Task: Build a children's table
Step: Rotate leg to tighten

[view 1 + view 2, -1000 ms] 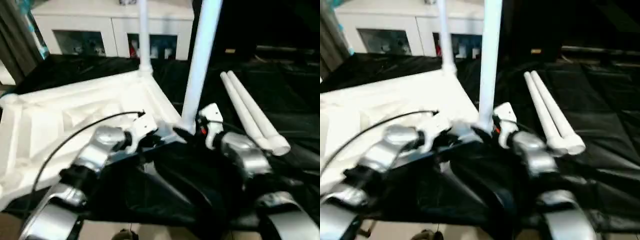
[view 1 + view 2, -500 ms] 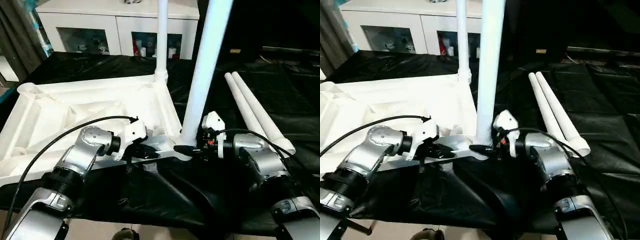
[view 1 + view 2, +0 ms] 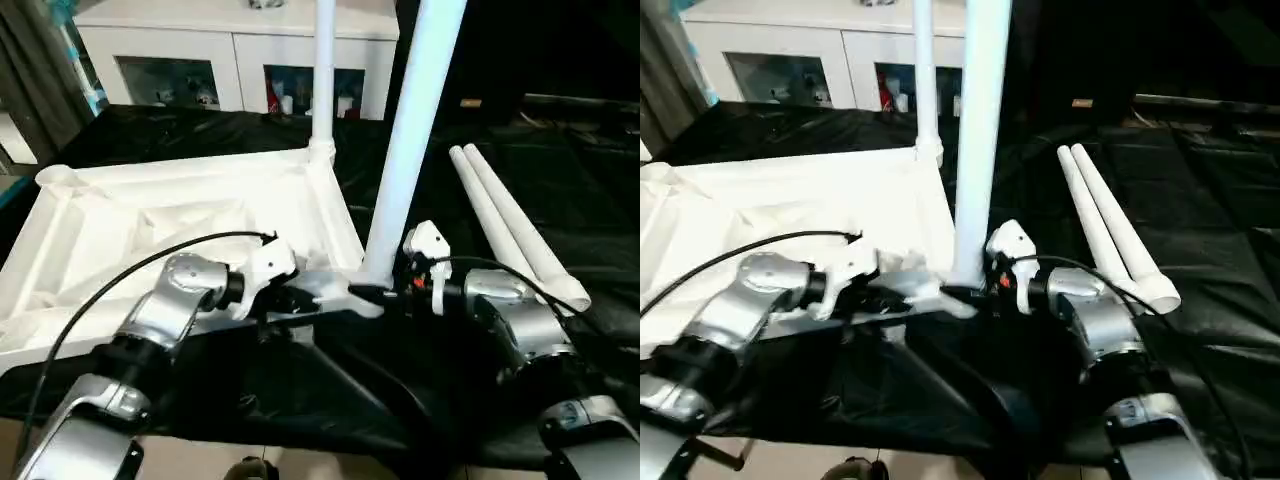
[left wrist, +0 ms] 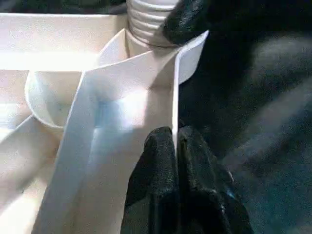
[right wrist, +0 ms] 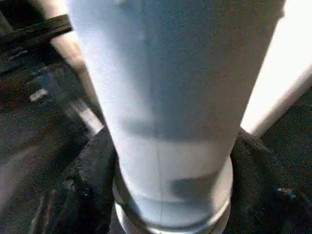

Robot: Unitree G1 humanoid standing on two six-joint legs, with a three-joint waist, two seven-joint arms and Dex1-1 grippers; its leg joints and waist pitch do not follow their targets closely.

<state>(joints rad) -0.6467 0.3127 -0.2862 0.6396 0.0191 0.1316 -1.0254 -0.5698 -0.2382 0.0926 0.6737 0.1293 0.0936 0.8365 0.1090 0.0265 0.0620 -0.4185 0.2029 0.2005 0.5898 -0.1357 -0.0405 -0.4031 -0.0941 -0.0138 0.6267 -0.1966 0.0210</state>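
The tabletop [image 3: 190, 215] lies upside down on black cloth [image 3: 560, 200]. Its near rim is pinched by the closed left claw [image 4: 176, 161], seen clearly from the left wrist. An upright leg [image 3: 405, 150] at the near corner socket is clamped by the right claw [image 3: 385, 293]. Two spare legs [image 3: 510, 225] lie further right.

White tabletop [image 3: 190, 215] upside down, ribbed underside up, tilted on black-covered worktop. One leg [image 3: 322, 75] upright in far corner socket at 12 o'clock. Second leg [image 3: 405, 150] upright at near corner, ridged end at socket. Two spare legs [image 3: 505, 225] lying side by side, touching, at 2 o'clock.
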